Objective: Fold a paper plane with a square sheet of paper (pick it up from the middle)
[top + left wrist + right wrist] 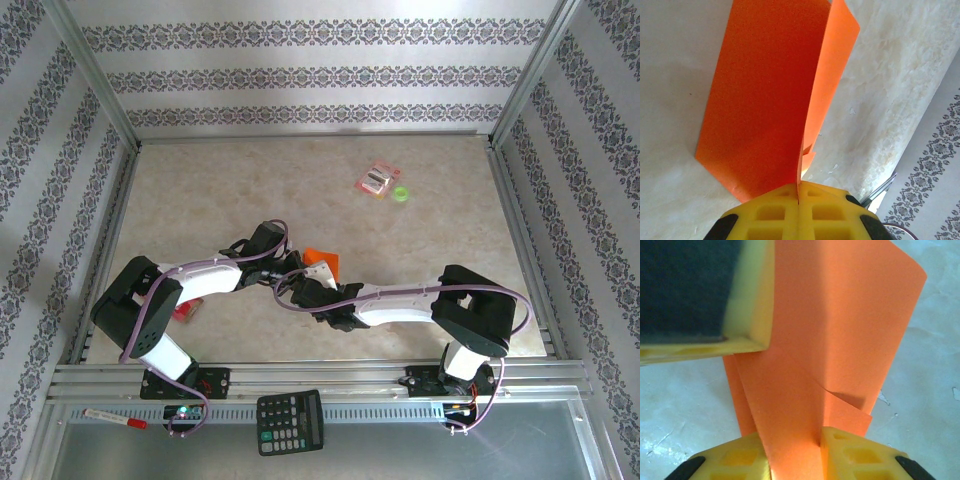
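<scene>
Item: square sheet of paper [760, 100], part-folded, upright over the middle of the table [450, 220]; left gripper [799, 192] pinching its fold, right gripper [792, 440] spread astride it; you risk a tear if they pull askew.

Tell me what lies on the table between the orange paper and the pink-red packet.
Nothing: in the top view, the table is bare between the orange paper and the pink-red packet.

You're at a robot lab test cell.
Your two arms [205, 282] are bolted to a marble-look bench [220, 190], boxed in on three sides by aluminium frame posts [95, 78] and patterned wallpaper panels [310, 70].
</scene>
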`<state>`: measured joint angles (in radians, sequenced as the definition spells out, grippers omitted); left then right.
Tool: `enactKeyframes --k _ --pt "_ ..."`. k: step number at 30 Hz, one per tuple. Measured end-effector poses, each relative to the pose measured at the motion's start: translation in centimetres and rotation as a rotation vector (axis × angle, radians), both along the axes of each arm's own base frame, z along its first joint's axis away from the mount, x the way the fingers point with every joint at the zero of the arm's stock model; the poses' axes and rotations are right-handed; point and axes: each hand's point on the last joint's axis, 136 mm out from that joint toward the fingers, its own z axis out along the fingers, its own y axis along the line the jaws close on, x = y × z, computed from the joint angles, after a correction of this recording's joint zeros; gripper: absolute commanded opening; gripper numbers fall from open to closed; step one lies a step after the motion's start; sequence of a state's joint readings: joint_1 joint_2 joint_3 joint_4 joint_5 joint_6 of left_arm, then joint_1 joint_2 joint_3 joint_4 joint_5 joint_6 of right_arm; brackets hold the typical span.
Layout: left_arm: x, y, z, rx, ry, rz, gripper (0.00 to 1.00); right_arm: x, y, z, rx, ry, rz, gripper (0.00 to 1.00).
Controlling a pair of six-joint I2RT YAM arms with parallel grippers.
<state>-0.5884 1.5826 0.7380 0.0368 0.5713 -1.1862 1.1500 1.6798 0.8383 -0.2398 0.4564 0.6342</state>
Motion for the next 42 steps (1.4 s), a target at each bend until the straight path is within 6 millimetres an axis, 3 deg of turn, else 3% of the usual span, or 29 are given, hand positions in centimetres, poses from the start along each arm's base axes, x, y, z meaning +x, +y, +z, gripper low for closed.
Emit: enactKeyframes --k 14,21,24,29,33,38,42 --pt "0.0 0.0 0.0 0.000 0.000 0.000 0.00 0.1 -0.3 0.0 -0.017 -0.001 -0.021 0.14" --pt "0.0 0.0 0.0 0.000 0.001 0.000 0.00 0.2 -0.3 0.0 -0.017 -0.005 -0.026 0.04" --pt "0.0 0.0 0.0 0.001 -0.001 -0.002 0.08 0.3 -0.3 -0.1 -0.014 -0.010 -0.024 0.01" --pt "-0.3 0.4 0.2 0.020 -0.016 -0.013 0.31 0.0 -1.2 0.0 0.023 -0.031 0.001 0.00" --pt "0.0 1.3 1.9 0.025 -0.063 -0.004 0.39 -0.3 -2.1 0.4 0.100 -0.037 0.050 0.00" --pt "0.3 2.3 4.4 0.031 -0.148 -0.004 0.34 -0.8 -3.0 0.1 0.217 -0.022 0.098 0.00" --pt "-0.1 2.4 4.2 0.032 -0.145 -0.010 0.27 -1.2 -3.0 -0.5 0.294 0.003 0.125 0.01"
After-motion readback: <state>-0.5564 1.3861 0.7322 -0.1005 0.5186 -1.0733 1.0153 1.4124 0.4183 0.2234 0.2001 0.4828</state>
